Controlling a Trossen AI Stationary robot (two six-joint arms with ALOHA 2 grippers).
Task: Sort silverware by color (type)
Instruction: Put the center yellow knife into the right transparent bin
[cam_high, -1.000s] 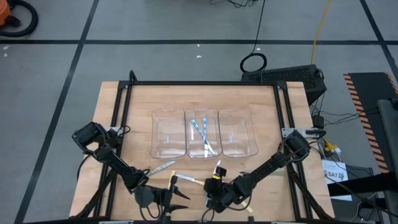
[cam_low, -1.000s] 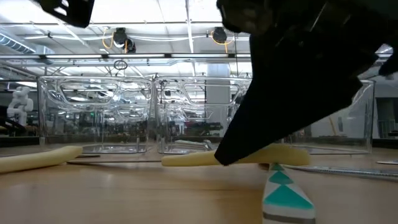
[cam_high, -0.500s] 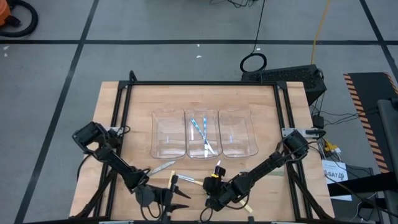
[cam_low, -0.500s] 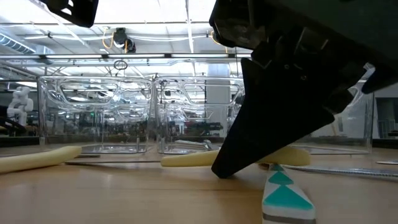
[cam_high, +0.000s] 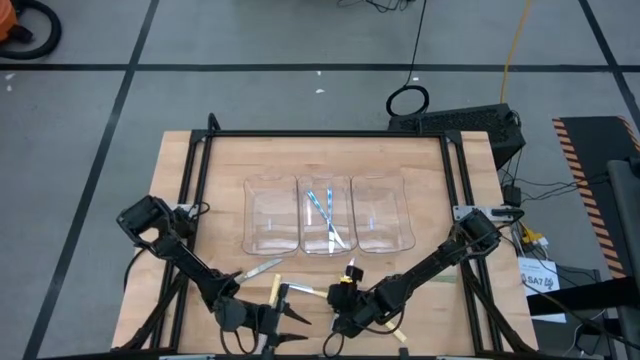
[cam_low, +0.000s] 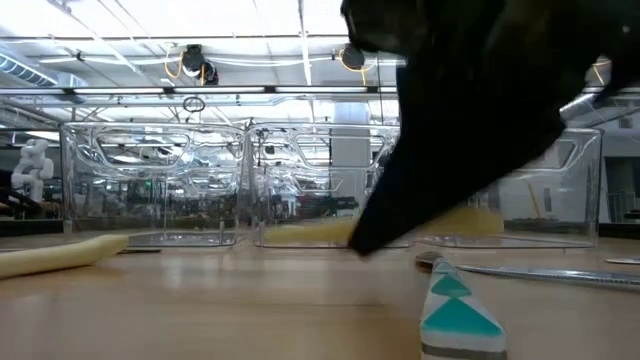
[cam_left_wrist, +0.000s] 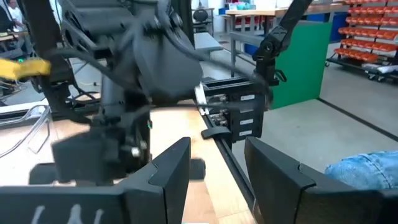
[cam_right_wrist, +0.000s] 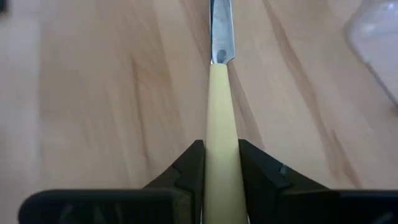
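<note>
The right tool (cam_right_wrist: 222, 171) is clamped on a slim yellow-handled metal knife (cam_right_wrist: 221, 112) low over the wooden counter (cam_high: 420, 180), at six o'clock from the clear plastic bins (cam_high: 330, 215). It looks light, stiff and smooth, likely to swivel; mid-handle suits it. The left tool (cam_left_wrist: 217, 165), fingers apart, waits at the counter's seven o'clock.

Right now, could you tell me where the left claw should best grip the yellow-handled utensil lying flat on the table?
Probably the rounded pale-yellow handle, mid-length, from straight above, with the open left claw spanning its narrow width. It lies flat on the wooden table, so sideways entry finds no gap.
</note>
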